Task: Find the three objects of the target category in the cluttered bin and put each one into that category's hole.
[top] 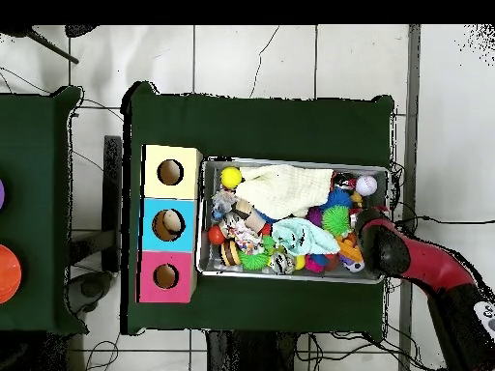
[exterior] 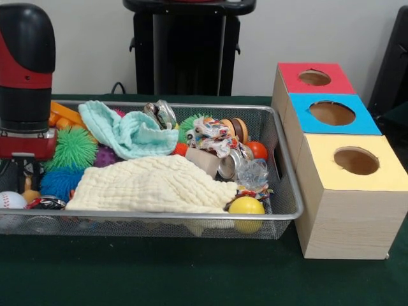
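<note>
The wire mesh bin (exterior: 159,218) stands on the green table, full of toys and cloths; it also shows in the overhead view (top: 290,278). A duck shows in part beside the baseball, but no teddy bear or tiger; they are hidden or out of view. The red-topped box's hole (exterior: 314,78) is the farthest of three beside the bin's right end, and it shows in the overhead view (top: 165,276). My gripper (exterior: 22,172) hangs under the red and black arm (top: 387,249), low at the bin's left end next to a green spiky ball (exterior: 73,148). Whether it holds anything is hidden.
A cream cloth (exterior: 153,185) and a mint cloth (exterior: 127,131) cover much of the bin. Around them lie a blue spiky ball (exterior: 60,180), a crumpled wrapper (exterior: 213,135), a yellow ball (exterior: 246,207) and a baseball (exterior: 11,200). Blue-topped (exterior: 331,113) and yellow-topped (exterior: 356,160) holes sit nearer.
</note>
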You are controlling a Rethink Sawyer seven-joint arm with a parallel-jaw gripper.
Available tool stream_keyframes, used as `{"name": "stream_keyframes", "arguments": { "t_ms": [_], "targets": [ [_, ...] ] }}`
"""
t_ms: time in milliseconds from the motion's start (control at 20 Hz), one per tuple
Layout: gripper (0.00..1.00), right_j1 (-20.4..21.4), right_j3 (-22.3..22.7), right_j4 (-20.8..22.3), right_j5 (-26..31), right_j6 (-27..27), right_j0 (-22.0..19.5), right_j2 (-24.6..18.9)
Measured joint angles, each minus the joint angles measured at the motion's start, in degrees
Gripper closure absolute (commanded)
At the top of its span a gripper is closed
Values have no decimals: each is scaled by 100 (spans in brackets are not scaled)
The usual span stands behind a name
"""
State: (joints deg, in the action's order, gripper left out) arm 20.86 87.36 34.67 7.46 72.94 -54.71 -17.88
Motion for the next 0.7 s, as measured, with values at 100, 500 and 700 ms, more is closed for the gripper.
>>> {"name": "stream_keyframes", "arguments": {
  "t_ms": [100, 500, 700],
  "targets": [
    [100, 24, 2, 47, 5, 0, 25, 2],
    [100, 253, 190, 58, 137, 0, 115, 2],
    [100, 689, 429, -62, 561, 0, 266, -17]
  ]
}}
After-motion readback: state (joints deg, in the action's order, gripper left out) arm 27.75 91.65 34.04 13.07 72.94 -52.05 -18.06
